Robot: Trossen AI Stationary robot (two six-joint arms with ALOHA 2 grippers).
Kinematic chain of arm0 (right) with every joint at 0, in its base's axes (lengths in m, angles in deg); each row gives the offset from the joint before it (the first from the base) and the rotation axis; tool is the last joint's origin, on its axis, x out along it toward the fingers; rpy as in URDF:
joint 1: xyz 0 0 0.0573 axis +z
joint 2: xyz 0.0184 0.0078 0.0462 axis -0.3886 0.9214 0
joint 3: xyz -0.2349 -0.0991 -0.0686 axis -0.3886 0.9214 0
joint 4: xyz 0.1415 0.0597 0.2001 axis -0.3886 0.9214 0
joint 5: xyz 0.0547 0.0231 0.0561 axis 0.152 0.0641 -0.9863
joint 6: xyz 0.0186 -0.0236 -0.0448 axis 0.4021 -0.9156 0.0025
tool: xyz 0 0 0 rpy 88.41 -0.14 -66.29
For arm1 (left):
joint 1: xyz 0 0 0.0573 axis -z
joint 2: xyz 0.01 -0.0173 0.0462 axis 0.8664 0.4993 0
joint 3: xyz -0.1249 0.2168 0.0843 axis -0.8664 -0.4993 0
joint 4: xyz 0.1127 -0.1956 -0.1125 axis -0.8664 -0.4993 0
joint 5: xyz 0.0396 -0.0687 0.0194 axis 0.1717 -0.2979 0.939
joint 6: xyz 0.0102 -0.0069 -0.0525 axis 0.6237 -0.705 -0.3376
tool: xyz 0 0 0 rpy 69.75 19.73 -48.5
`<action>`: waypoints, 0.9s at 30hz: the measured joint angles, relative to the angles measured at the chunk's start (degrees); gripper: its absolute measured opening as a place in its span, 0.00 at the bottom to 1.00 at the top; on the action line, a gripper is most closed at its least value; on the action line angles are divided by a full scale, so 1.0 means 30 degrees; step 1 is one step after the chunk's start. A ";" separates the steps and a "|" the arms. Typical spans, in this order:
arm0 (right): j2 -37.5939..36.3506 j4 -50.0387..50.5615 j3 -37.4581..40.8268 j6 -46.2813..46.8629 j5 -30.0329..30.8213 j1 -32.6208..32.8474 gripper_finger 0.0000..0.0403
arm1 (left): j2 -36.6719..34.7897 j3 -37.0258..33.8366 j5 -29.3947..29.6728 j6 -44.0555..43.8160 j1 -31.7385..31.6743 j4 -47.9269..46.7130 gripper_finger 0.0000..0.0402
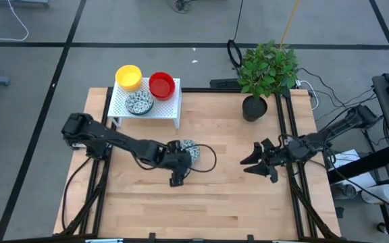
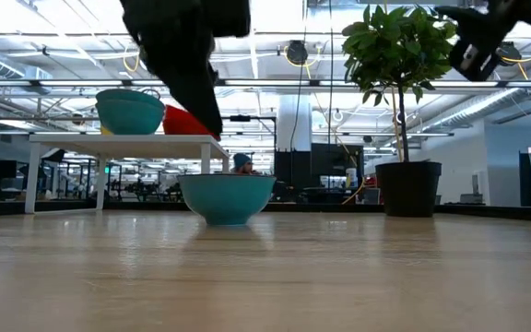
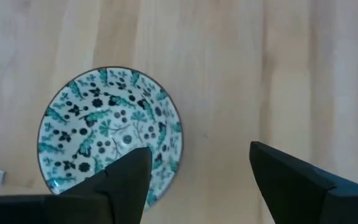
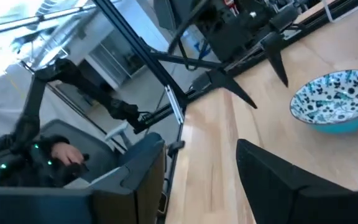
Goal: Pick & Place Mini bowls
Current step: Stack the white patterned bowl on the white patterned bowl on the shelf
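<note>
One patterned mini bowl [image 1: 189,150], white inside with dark speckles and teal outside, sits on its base mid-table [image 2: 227,198]. My left gripper [image 1: 178,173] hovers open just above and beside it, pointing down; in the left wrist view [image 3: 197,171] one finger overlaps the bowl's rim [image 3: 110,134] without visible contact. A yellow bowl [image 1: 128,76], a red bowl [image 1: 161,84] and two stacked patterned bowls [image 1: 139,102] rest on a white rack [image 1: 171,106]. My right gripper [image 1: 256,160] waits open at the table's right, raised [image 2: 476,41].
A potted plant in a black pot [image 1: 254,108] stands at the far right of the table. The white rack takes up the far left corner. Bare wood lies along the near edge and between the arms. A person's hand [image 4: 61,152] shows beyond the table's near edge.
</note>
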State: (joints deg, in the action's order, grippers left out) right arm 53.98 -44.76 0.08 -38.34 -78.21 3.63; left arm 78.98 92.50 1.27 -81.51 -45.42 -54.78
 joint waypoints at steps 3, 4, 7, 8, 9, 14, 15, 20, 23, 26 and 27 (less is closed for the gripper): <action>-0.0231 -0.1828 0.1386 0.0139 0.0819 0.0283 0.46 | 0.0811 0.0000 0.0495 0.0734 -0.0049 -0.0042 0.69; -0.0292 -0.2470 0.1886 0.0212 0.0967 0.0340 0.46 | 0.1102 -0.0003 0.0602 0.0991 -0.0091 -0.0049 0.68; -0.0334 -0.4911 0.3425 0.0257 0.1610 0.0473 0.46 | 0.1805 0.0000 0.1068 0.1342 -0.0221 -0.0120 0.67; -0.0334 -0.5725 0.3915 0.0252 0.1933 0.0524 0.46 | 0.2002 0.0000 0.1162 0.1350 -0.0297 -0.0110 0.66; -0.0334 -0.6511 0.4402 0.0250 0.2112 0.0554 0.46 | 0.2201 -0.0002 0.1224 0.1347 -0.0391 -0.0143 0.65; -0.0334 -0.9561 0.6472 0.0402 0.3164 0.0599 0.46 | 0.3142 0.0000 0.1250 0.1115 -0.0825 -0.0288 0.58; -0.0305 -1.0304 0.6820 0.0446 0.3398 0.0599 0.46 | 0.3249 0.0000 0.1161 0.1111 -0.0885 -0.0298 0.56; -0.0317 -1.0565 0.7510 0.0544 0.3918 0.0584 0.46 | 0.3537 -0.0007 0.0973 0.1140 -0.1136 -0.0751 0.41; -0.0353 -1.0703 0.7531 0.0175 0.3883 0.0584 0.46 | 0.3523 -0.0015 0.0888 0.1167 -0.1301 -0.0897 0.28; -0.0342 -1.0733 0.7543 0.0229 0.3895 0.0584 0.46 | 0.3539 -0.0015 0.0881 0.1389 -0.1507 -0.0795 0.14; -0.0334 -1.0733 0.7546 0.0393 0.3906 0.0584 0.46 | 0.3539 -0.0015 0.0879 0.1494 -0.1581 -0.0802 0.09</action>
State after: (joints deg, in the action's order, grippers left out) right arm 52.98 -76.96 22.71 -37.16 -66.49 5.38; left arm 89.60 92.46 3.91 -77.02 -50.16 -57.19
